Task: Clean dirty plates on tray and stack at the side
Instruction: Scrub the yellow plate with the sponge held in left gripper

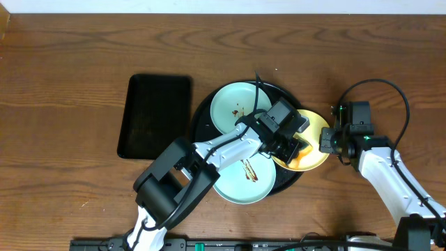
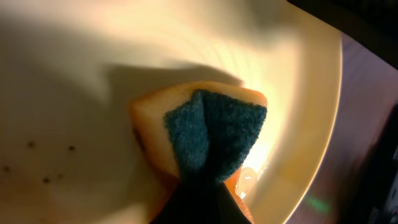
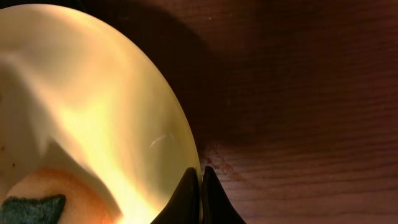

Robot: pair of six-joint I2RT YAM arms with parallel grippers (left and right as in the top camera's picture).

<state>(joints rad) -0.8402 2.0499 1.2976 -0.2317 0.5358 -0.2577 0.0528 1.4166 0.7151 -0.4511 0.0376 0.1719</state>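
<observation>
Here, a brown wooden tabletop (image 1: 70,49) holds the round black tray (image 1: 200,115) in the middle. A smaller rectangular black tray (image 1: 155,115) sits left of it. The far mint plate (image 1: 233,104) and the near mint plate (image 1: 240,183) lie flat in the round tray, both smeared brown. The yellow plate (image 1: 317,125) hangs over the right rim and has tiny brown specks. The right claw (image 3: 200,186) pinches its edge. The left claw (image 1: 296,146) squeezes an orange sponge (image 2: 205,134) against it.

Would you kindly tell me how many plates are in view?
3: a mint plate on the tray's far side, a second mint plate on its near side, a yellow plate at its right edge.
</observation>
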